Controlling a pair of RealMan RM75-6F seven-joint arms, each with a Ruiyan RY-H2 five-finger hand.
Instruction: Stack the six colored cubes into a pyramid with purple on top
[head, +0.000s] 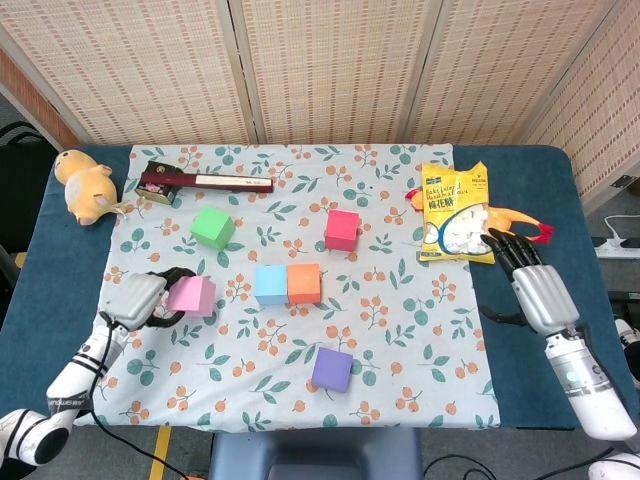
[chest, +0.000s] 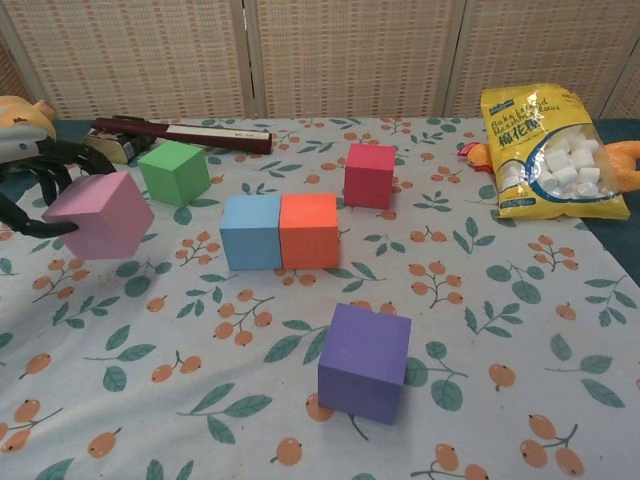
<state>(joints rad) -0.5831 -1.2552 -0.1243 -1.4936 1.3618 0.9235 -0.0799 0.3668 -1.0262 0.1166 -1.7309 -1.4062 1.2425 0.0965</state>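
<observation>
Left hand: your left hand grips the pink foam cube, dark fingers curled round its left faces; in the chest view the cube rides tilted and clear of the cloth.
Right hand: your right hand holds nothing, fingers apart and pointing away from you, over the blue table just right of the floral tablecloth. It sits beside the yellow bag of marshmallows.
Base row: light blue foam cube and orange foam cube sit touching, side by side, near the middle of the cloth. Judged the start of the bottom row; one more cube is wanted there.
Key relation: the pink cube lies to the left of the blue cube, near it, with a gap between. The row's long axis runs left to right, so the open end on your left-hand side is the nearest slot. The left hand is far nearer than the right.
Next move, judged: carry pink rightward, level it, set it down flush against blue.
Risk: the tilt; a corner landing could nudge the blue cube.
Other cubes: green foam cube behind and left, red foam cube behind and right, purple foam cube in front, all apart.
Progress: early; nothing stacked yet.
</observation>
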